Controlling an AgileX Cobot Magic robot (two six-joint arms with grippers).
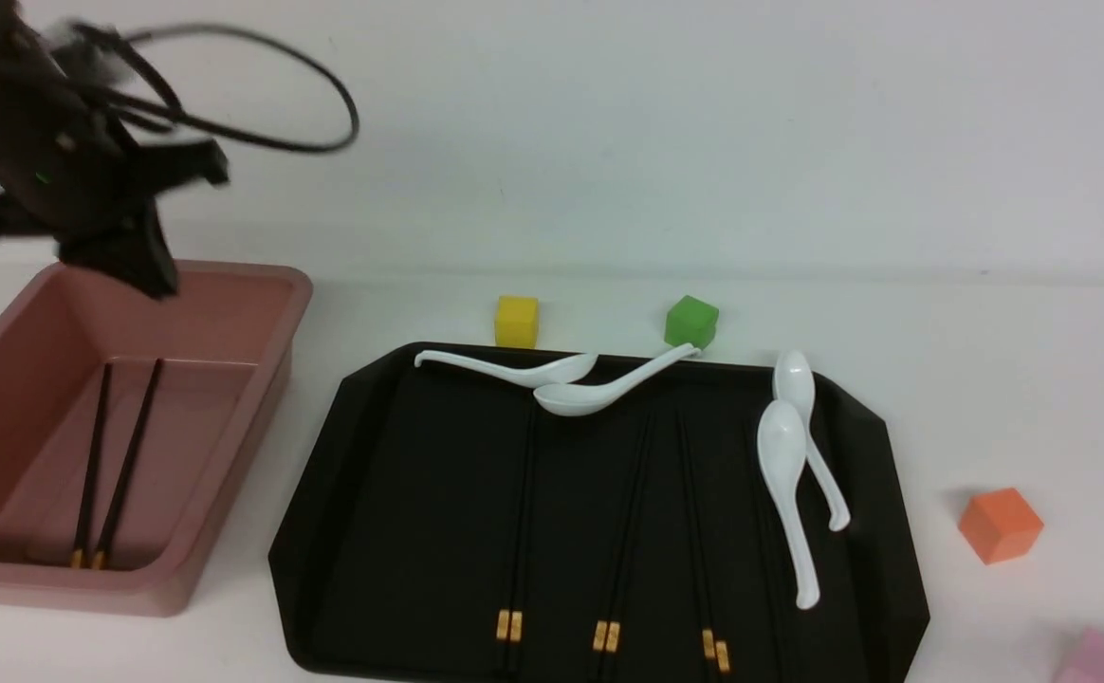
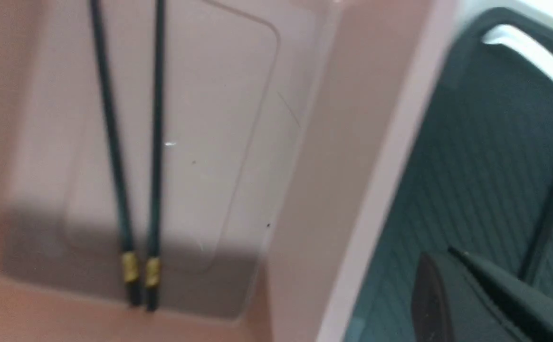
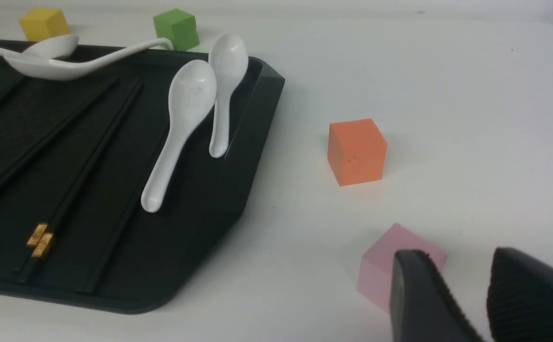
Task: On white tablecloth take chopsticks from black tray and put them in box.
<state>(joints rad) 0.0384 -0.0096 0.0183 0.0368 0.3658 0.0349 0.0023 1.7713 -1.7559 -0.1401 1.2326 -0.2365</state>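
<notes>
Front view: left arm's fingers (image 1: pixel 149 270), pressed together and empty, hover over the box (image 1: pixel 258 379) holding one chopstick pair (image 1: pixel 106 465); next, probably reach for pairs (image 1: pixel 514 531) on the black tray (image 1: pixel 324 474).

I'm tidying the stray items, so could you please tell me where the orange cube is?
In the front view the orange cube sits on the white tablecloth, right of the black tray, with the pink cube nearer the robot.

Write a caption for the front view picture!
One chopstick pair lies in the box; three pairs, at least one more chopstick and four spoons remain on the tray.
</notes>
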